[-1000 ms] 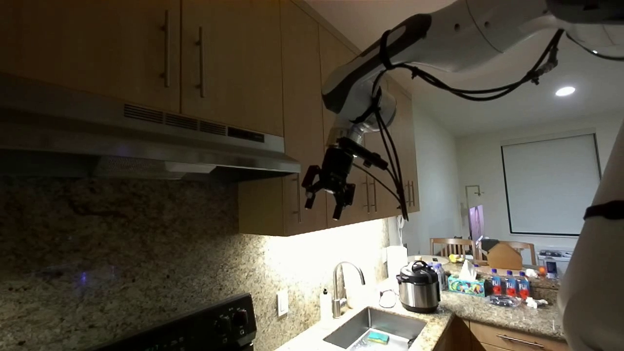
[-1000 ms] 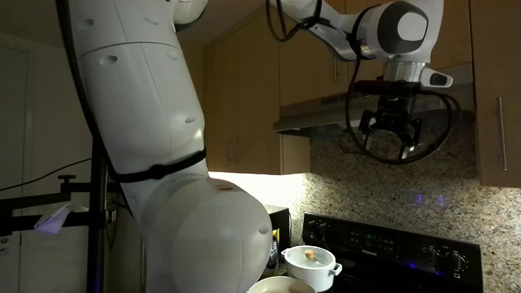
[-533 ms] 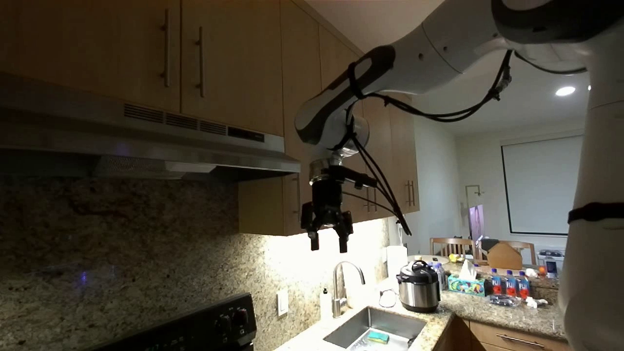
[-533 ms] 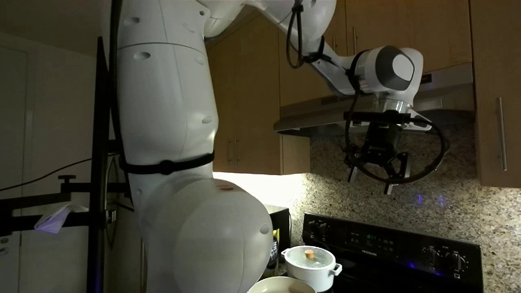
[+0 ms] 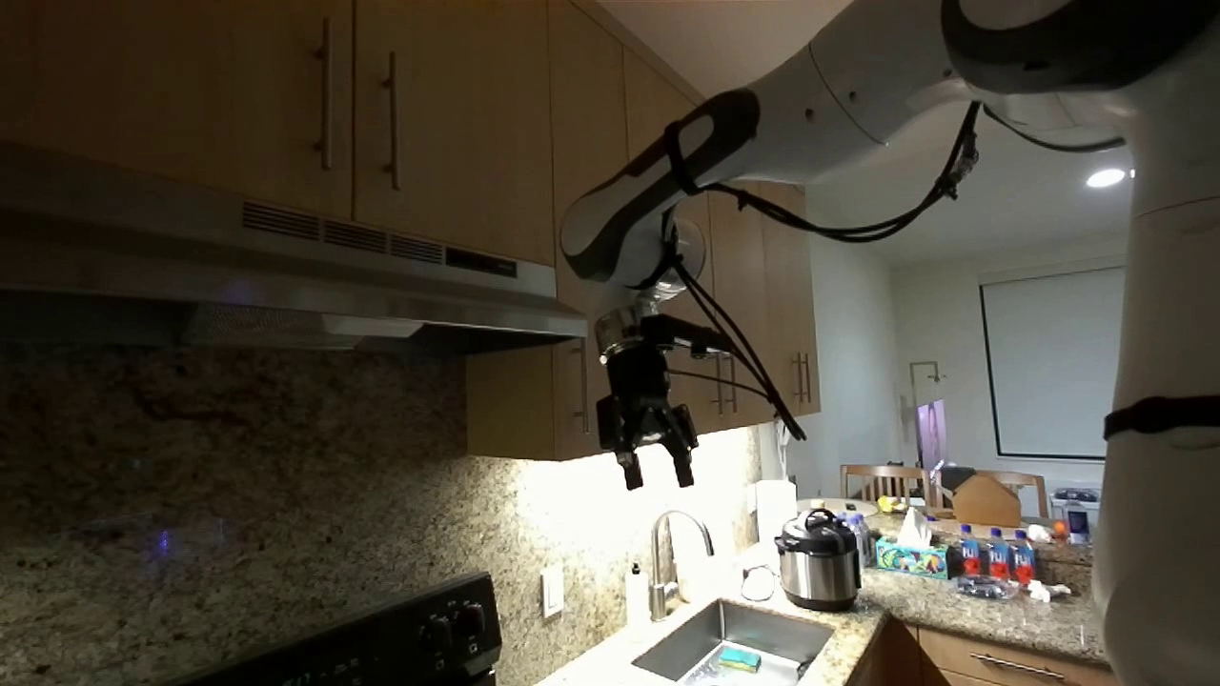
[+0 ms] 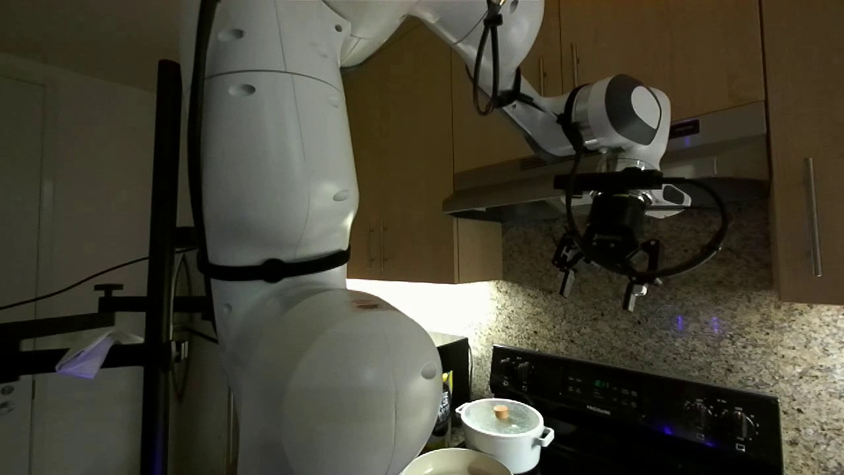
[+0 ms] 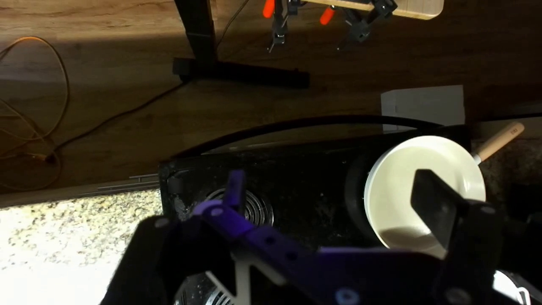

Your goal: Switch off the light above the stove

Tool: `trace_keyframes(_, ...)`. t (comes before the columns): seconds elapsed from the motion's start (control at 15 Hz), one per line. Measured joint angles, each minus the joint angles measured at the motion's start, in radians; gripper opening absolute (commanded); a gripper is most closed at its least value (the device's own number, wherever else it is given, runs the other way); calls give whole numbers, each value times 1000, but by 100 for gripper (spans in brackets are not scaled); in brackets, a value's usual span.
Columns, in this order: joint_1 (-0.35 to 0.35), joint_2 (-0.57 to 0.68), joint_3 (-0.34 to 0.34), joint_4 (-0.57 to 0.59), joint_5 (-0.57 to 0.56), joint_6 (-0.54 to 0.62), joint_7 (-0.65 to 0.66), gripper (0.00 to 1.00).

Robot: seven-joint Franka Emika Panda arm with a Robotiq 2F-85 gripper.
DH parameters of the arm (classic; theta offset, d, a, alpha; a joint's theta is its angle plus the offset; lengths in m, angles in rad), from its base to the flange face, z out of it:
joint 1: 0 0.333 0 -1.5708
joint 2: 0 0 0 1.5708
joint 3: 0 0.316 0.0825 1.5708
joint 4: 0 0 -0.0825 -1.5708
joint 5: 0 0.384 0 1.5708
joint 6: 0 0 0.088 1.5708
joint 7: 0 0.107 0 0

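The range hood (image 5: 286, 281) hangs above the black stove (image 6: 613, 396), below the wooden cabinets. A black switch panel (image 5: 481, 263) sits on the hood's front face and also shows in an exterior view (image 6: 684, 128). The pale light panel (image 5: 372, 327) under the hood shows no bright glow, and the wall below it is dim. My gripper (image 5: 659, 474) points down in front of the hood, below its lower edge and apart from it. In both exterior views (image 6: 598, 295) and the wrist view (image 7: 334, 190) its fingers are apart with nothing between them.
A cream pan (image 7: 394, 182) and a white lidded pot (image 6: 504, 435) are on the stove. Wooden cabinets (image 5: 591, 229) adjoin the hood. A lit counter with a sink (image 5: 724, 648), faucet (image 5: 658, 562) and pressure cooker (image 5: 822, 562) lies beyond. A cable loop (image 6: 722, 224) hangs around the gripper.
My gripper has come down from near hood height to below it, with its tilt changing. The whole arm has swung. In the last half second it moved only slightly. The fingers stay open.
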Motion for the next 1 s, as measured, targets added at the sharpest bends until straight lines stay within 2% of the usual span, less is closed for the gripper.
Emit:
trace_keyframes(0.2, 0, 7, 4, 0, 1, 13, 0, 100)
trace_keyframes(0.73, 11, -3, 48, -81, 8, 272, 114, 100)
trace_keyframes(1.0, 11, -52, 51, -146, 16, 312, 166, 100)
